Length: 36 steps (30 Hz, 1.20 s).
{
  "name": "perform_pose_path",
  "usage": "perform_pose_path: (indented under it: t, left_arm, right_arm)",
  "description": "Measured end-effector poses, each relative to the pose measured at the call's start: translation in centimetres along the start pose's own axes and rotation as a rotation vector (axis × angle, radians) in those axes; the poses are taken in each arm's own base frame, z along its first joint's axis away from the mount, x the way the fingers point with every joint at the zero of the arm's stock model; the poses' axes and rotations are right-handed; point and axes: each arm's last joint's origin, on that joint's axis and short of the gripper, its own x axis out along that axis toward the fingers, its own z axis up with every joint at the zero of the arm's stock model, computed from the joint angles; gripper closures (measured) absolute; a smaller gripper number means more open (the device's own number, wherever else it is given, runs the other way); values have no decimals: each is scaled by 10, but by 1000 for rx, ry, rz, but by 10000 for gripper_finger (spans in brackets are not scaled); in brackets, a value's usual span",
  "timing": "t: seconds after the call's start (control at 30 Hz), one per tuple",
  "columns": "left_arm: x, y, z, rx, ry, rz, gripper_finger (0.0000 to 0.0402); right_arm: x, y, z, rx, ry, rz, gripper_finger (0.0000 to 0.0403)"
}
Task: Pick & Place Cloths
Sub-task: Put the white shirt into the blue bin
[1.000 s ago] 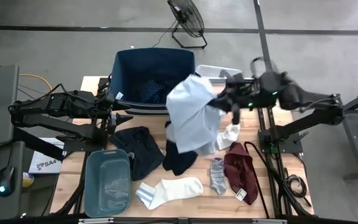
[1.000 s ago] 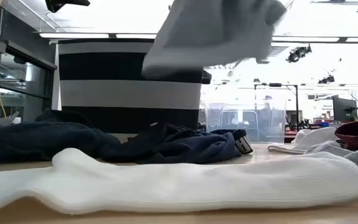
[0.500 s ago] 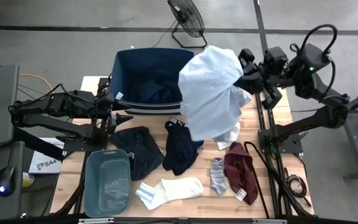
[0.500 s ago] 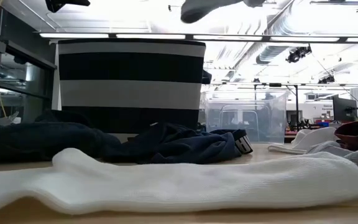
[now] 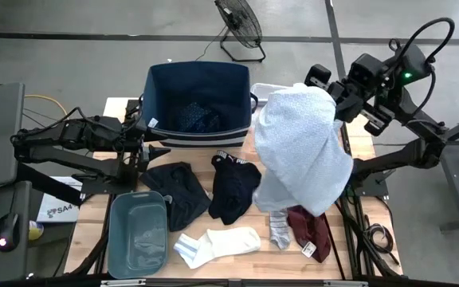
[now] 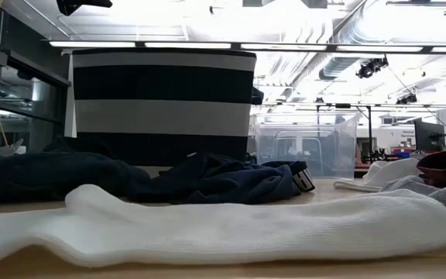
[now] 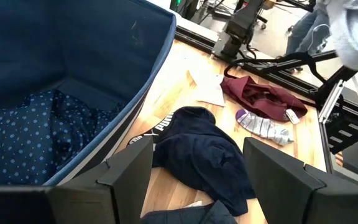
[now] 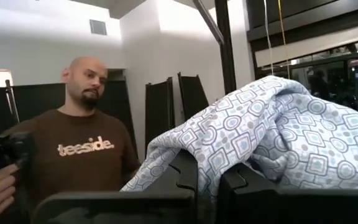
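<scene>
Your right gripper (image 5: 335,94), pinching the light blue shirt (image 5: 303,147), holds it high over the table's right side, draped above the maroon piece (image 5: 311,226) and grey sock (image 5: 278,227), while your spread left gripper (image 5: 156,149) waits beside the navy fabric bin (image 5: 197,102).

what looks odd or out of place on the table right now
The light blue shirt hangs high off the right end effector, off to the right of the navy bin, draped over the maroon piece.
</scene>
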Motion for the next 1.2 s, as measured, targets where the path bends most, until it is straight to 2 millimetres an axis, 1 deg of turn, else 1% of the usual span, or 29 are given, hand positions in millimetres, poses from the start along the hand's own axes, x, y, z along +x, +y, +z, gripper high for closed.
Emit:
perform_pose_path:
  t: [0.13,0.23,0.47,0.6,0.73,0.83,0.93,1.0,1.2]
  left_arm:
    - [0,0,0,0,0,0,156]
    - [0,0,0,0,0,0,156]
    - [0,0,0,0,0,0,156]
    - [0,0,0,0,0,0,156]
    - [0,0,0,0,0,0,156]
    - [0,0,0,0,0,0,156]
    - [0,0,0,0,0,0,156]
    - [0,0,0,0,0,0,156]
    - [0,0,0,0,0,0,156]
  right_arm:
    - [1,-9,0,24,-23,-38,399]
    - [3,-24,-4,57,-51,-118,399]
    - [11,-74,-19,84,-120,-303,399]
    - [12,-101,-22,17,-215,-386,399]
    - [10,-119,-20,-112,-348,-480,399]
    - [7,-134,-23,-183,-417,-589,399]
    - [5,-154,-32,-197,-450,-711,399]
    - [5,-169,-40,-204,-458,-761,399]
    - [9,-206,-67,-188,-495,-768,399]
